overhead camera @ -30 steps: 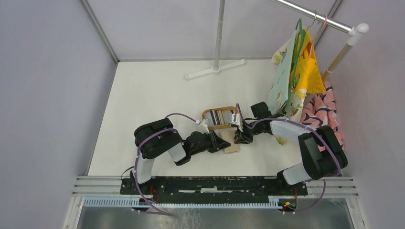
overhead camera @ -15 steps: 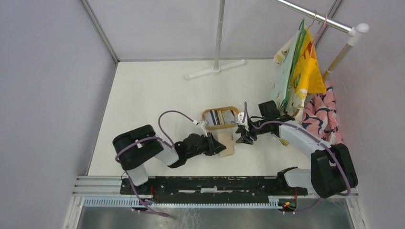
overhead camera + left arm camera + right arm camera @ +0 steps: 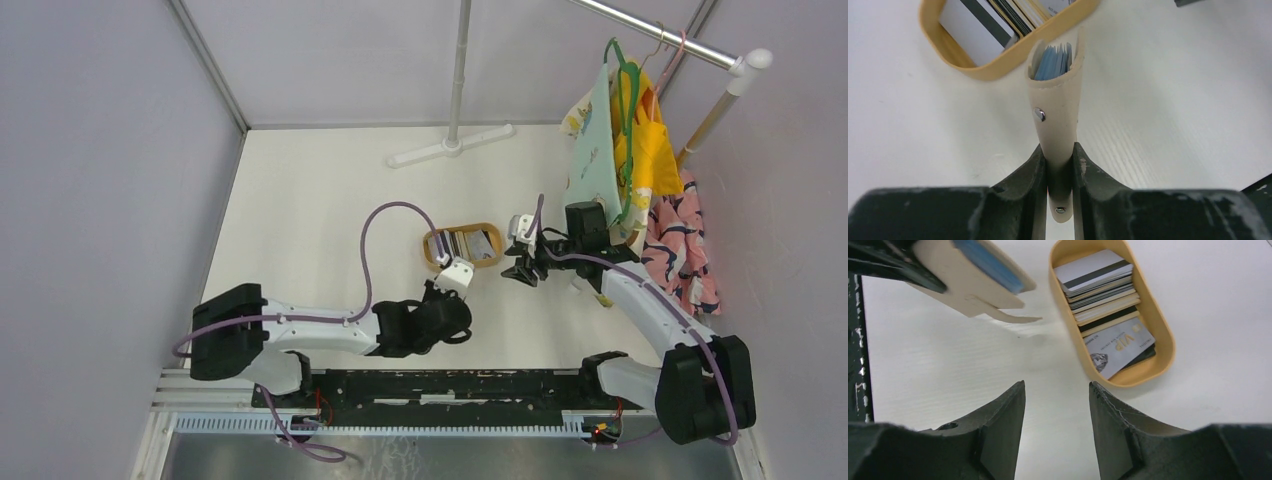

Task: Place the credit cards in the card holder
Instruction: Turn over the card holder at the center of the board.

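The beige card holder [image 3: 1055,105] stands on edge above the table, its snap button facing left and its blue lining [image 3: 1052,62] showing at the far, slightly open end. My left gripper [image 3: 1058,150] is shut on its near end. Just beyond its mouth lies the oval wooden tray [image 3: 973,70] with several credit cards [image 3: 1100,282] stacked inside and a grey VIP card [image 3: 1118,345] at the right end. My right gripper [image 3: 1057,385] is open and holds nothing, hovering over the bare table just right of the tray [image 3: 497,258]. The card holder [image 3: 963,282] appears blurred at upper left in the right wrist view.
A clothes rack with hanging garments [image 3: 615,170] stands at the right, close behind my right arm [image 3: 640,295]. A white stand base [image 3: 450,150] and its pole rise at the back. Grey walls close in the left, back and right sides.
My right gripper opened and rose, away from the card holder. My left arm stretched out and raised the holder off the table, onto its edge.
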Robot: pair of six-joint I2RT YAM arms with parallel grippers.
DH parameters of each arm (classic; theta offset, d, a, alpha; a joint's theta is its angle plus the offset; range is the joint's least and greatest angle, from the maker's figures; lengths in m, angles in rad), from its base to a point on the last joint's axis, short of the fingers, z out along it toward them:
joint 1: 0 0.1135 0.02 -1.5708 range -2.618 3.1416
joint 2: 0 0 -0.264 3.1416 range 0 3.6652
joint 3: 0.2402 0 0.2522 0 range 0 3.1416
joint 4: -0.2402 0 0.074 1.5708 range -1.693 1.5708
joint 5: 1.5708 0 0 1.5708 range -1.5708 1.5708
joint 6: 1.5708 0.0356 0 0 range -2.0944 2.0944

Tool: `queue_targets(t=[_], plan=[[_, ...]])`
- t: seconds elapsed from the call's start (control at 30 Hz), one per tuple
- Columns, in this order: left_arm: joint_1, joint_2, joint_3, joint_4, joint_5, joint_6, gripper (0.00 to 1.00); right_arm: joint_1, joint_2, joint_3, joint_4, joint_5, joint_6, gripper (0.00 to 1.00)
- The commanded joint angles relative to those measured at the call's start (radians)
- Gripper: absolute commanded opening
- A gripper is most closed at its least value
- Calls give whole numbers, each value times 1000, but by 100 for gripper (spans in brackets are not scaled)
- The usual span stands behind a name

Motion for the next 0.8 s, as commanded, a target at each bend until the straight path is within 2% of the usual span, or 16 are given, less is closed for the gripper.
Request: queue_targets(t=[0.0, 0.17, 0.33, 0.4, 0.53, 0.67, 0.77], plan=[[-97, 19, 168, -288, -307, 138, 2, -37, -18, -5, 96, 17, 117, 56], [-207, 219, 323, -513, -498, 109, 2, -75, 4, -4, 105, 3, 154, 57], [-259, 491, 504, -808, -643, -97, 2, -118, 24, -5, 106, -20, 173, 57], [-275, 575, 557, -859, -653, -129, 3, -131, 34, -5, 105, -32, 175, 57], [-298, 626, 587, -823, -611, -90, 14, -146, 50, -4, 100, -44, 177, 57], [-303, 591, 510, -598, -480, 54, 31, -152, 60, -4, 96, -51, 176, 57], [-303, 565, 466, -498, -378, 103, 47, -155, 62, -5, 96, -57, 174, 57]])
